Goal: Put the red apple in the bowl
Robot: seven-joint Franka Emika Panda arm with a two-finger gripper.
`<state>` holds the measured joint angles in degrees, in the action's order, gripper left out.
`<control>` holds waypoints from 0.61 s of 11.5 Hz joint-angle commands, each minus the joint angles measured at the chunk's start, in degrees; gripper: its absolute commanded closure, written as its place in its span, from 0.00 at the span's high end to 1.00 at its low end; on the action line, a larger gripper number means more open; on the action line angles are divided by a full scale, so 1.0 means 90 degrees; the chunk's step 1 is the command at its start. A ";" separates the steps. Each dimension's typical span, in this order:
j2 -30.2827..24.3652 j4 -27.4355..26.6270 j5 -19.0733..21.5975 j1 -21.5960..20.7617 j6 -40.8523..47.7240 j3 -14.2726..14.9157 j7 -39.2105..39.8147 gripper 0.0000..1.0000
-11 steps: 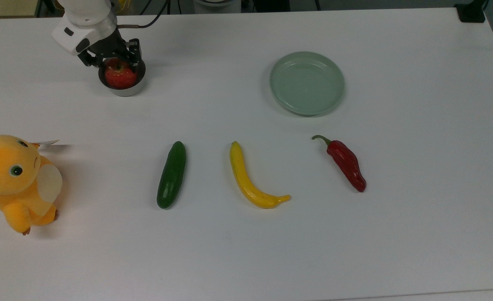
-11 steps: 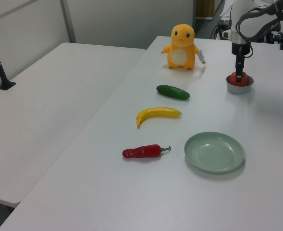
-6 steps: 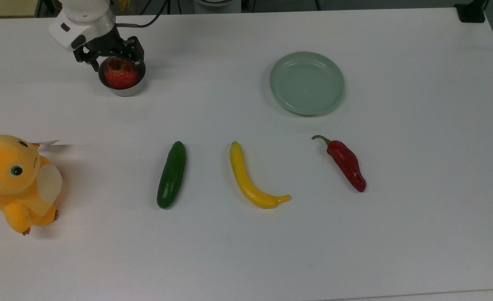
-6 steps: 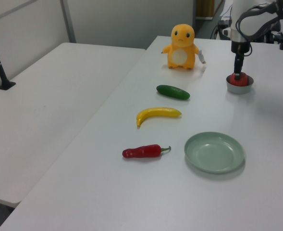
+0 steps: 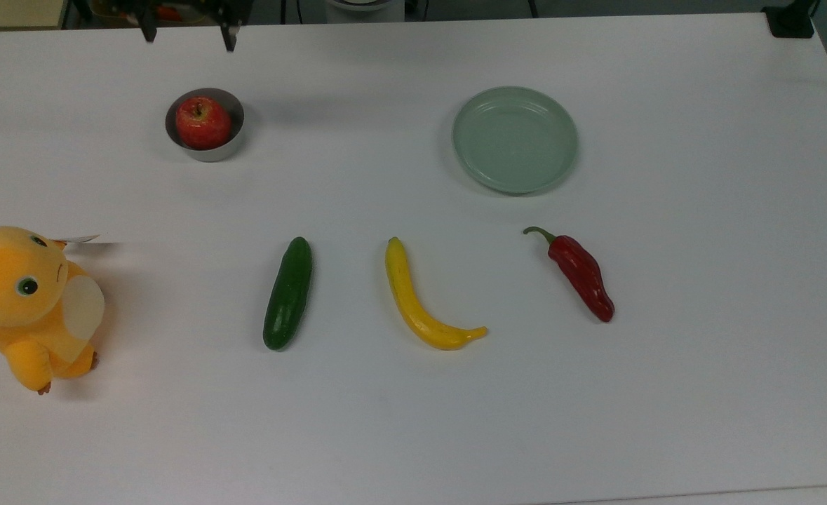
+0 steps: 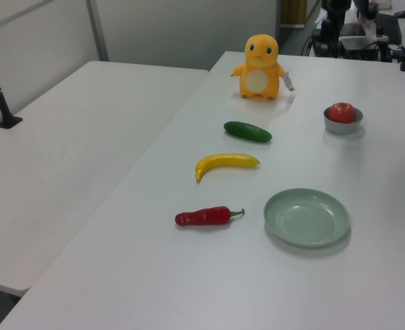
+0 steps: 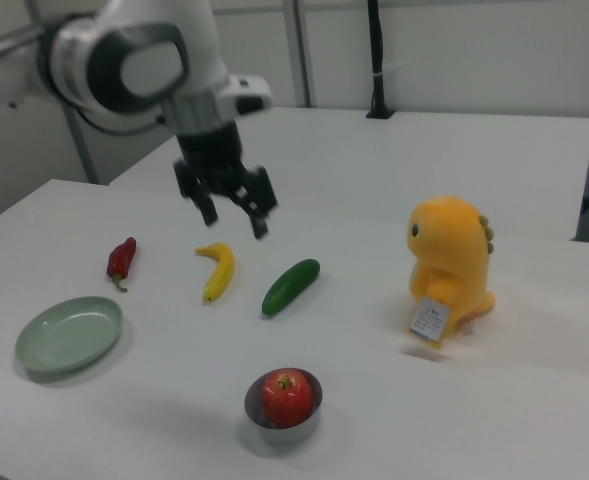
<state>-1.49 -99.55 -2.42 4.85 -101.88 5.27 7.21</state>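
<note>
- Red apple [image 5: 203, 123]: round, yellow-speckled, stem up; you find it sitting inside the bowl [image 5: 233, 144].
- Gripper [image 7: 234, 215]: jaws spread, holding nothing, raised well above the bowl.
- Table [image 5: 701, 280]: you have bare surface around the bowl; plate [image 5: 515, 138], cucumber [image 5: 287, 293] and banana [image 5: 420, 301] lie well apart from it.

We see the red apple [image 5: 203, 123], flecked with yellow, in the grey bowl [image 5: 234, 142] below our black-fingered gripper [image 7: 234, 216], whose arm is white and grey. Farther from the gripper lie a dark green cucumber [image 5: 287, 293], a yellow banana [image 5: 417, 304], a dark red chili pepper [image 5: 581, 275], a pale green plate [image 5: 515, 138] and an orange plush toy [image 5: 24, 301] on the white table [image 5: 413, 421].
</note>
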 commanded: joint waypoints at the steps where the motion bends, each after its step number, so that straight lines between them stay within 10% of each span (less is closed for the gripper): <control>1: -0.0176 0.0630 0.0103 -0.0050 0.0947 -0.0477 -0.1439 1.00; 7: -0.0118 0.0564 0.0943 -0.0246 0.0591 -0.0596 -0.1399 1.00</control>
<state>-3.00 -94.00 4.12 2.90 -92.85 -0.70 -8.90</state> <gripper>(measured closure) 0.000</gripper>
